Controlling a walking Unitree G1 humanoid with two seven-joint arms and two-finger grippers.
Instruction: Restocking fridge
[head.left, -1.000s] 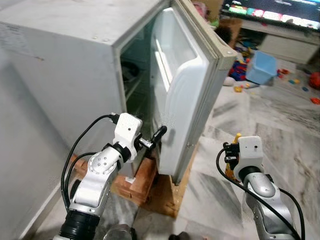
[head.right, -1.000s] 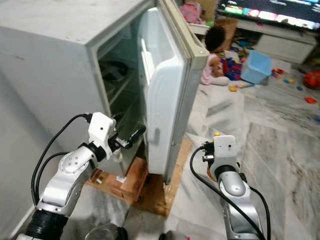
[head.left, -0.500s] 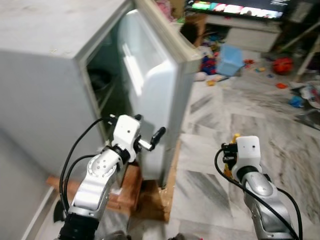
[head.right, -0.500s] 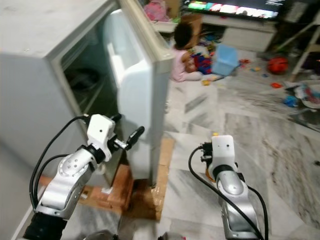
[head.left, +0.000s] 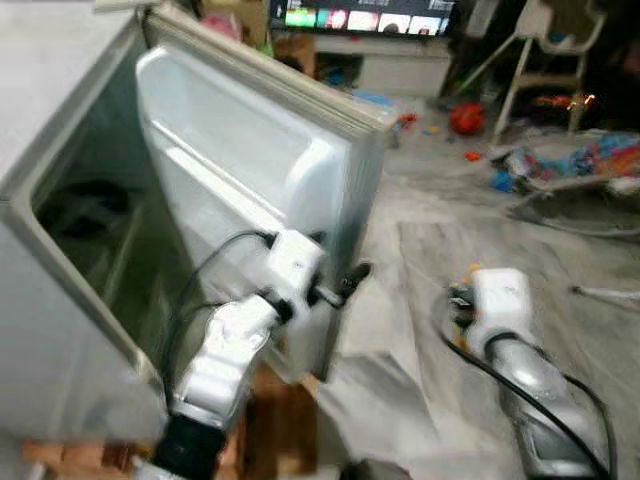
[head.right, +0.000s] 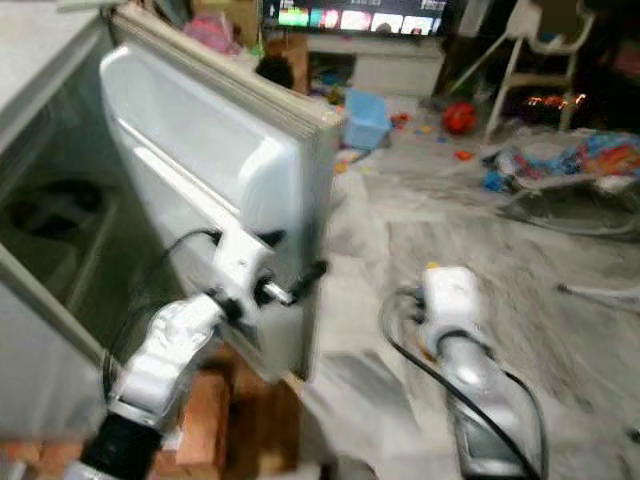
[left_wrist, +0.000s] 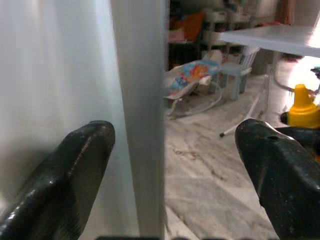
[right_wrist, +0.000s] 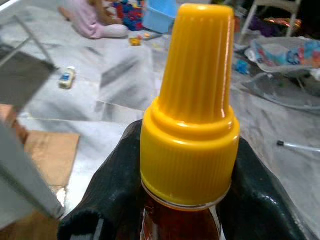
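Right gripper (right_wrist: 180, 220) is raised over the marble floor (head.left: 440, 250), fingers (right_wrist: 115, 200) clenched on a yellow-capped sauce bottle (right_wrist: 190, 115). Left gripper (left_wrist: 167, 165) has its fingers (left_wrist: 75, 165) spread near the free edge of the open fridge door (head.left: 250, 170). Beyond lie scattered toys (head.right: 460, 118) and a television (head.right: 350, 18).

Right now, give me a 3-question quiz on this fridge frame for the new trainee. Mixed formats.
1. True or false: the fridge door is shut.
2. Multiple choice: what does the right end effector hold? A) a bottle with a yellow cap B) a blue bin C) nothing
3. Fill in: the left end effector has its fingers near the door's ____.

Key:
1. False. The door stands open, with the fridge's interior in view.
2. A. The fingers grip the bottle just below its cap.
3. Edge. The fingers are spread, not clamped on it.
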